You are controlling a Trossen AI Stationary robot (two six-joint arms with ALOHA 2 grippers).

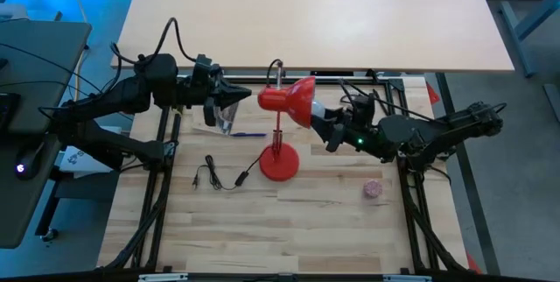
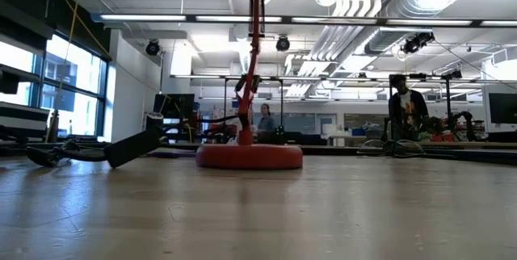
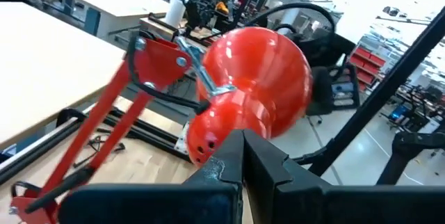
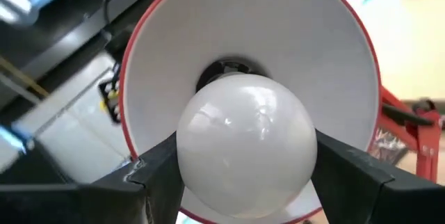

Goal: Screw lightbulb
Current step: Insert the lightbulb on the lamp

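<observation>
A red desk lamp stands on its round base [image 1: 278, 163] mid-table, its stem [image 2: 256, 50] rising out of the low view. Its shade [image 1: 296, 100] is tipped level, with the mouth toward the table's right. My left gripper [image 1: 248, 97] is shut at the shade's narrow rear end. My right gripper [image 1: 325, 123] is at the shade's mouth, part open around the white lightbulb [image 4: 245, 144]. The bulb sits in front of the shade's white inside [image 4: 278, 29] and its dark socket [image 4: 226, 67]. The glass hides the bulb's screw base. My left gripper holds its shut fingertips [image 3: 240, 147] just short of the narrow rear end of the lamp's head [image 3: 215, 130]. It comes level from the table's left. The lamp stands on its own base. My right gripper pinches the bulb's round glass at its widest part [image 4: 191, 158] between its two fingers. The fingers come level from the table's right, pointing into the shade's mouth. The bulb is clear of the table. Whether its base sits in the socket cannot be told.
A pink ball [image 1: 374, 189] lies right of the lamp's base. The lamp's black cord and plug [image 1: 223, 177] lie to its left, with a pen [image 1: 249, 133] farther back. A large pale tabletop [image 1: 306, 19] spans the far side. A person [image 2: 406, 106] stands in the room beyond.
</observation>
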